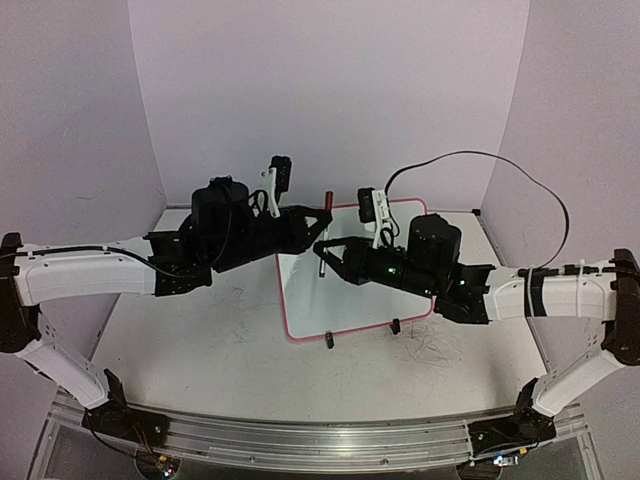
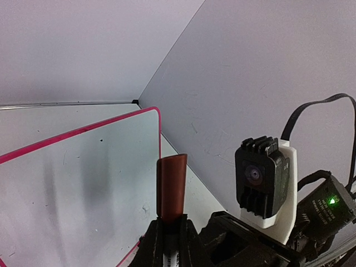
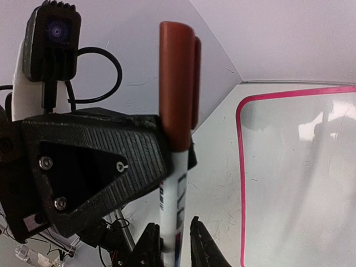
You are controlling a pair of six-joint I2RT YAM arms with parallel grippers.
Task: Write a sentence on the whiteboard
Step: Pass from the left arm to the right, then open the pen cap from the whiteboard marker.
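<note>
The whiteboard [image 1: 350,300], white with a pink-red frame, lies on the table between the arms; its visible surface [image 2: 83,178] shows no sentence. A marker [image 1: 323,245] with a red-brown cap [image 2: 171,186] and white barrel [image 3: 175,183] is held upright above the board's left edge. My left gripper [image 1: 314,222] is shut on the marker at the base of the cap [image 2: 169,231]. Coming in from the right, my right gripper [image 1: 324,252] has its jaws closed narrowly round the white barrel below [image 3: 178,236].
Two black clip feet [image 1: 330,340] stick out on the board's near edge. The scuffed white tabletop [image 1: 200,340] is walled by pale panels at the back and both sides. The right wrist camera [image 2: 261,178] hangs close beside the left gripper.
</note>
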